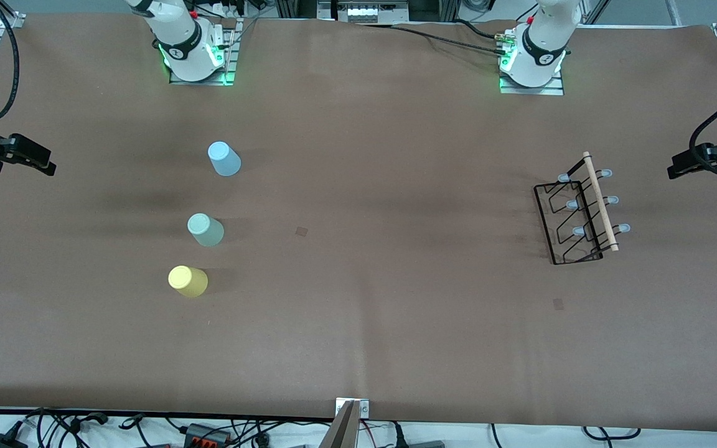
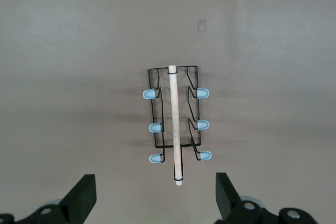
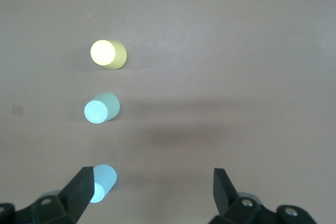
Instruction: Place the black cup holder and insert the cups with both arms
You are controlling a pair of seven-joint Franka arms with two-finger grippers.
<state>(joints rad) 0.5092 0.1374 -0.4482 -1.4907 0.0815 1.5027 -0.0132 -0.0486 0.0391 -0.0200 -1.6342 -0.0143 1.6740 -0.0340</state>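
While both hands [image 2: 152, 200] [image 3: 149, 192] hang with fingers apart, three cups [image 1: 205, 229] stand well apart from the black cup holder [image 1: 576, 211].

Three cups stand in a column at the left of the front view, each apart from the next: one [image 1: 224, 158] highest in the frame, one [image 1: 205, 229] in the middle, and one [image 1: 188, 280] lowest and nearest the front camera. The cup holder [image 1: 577, 211] stands on the table [image 1: 371, 298] at the right of the frame, well apart from them. The left hand [image 2: 156, 199] hangs over the holder, the right hand [image 3: 152, 195] over the cups.
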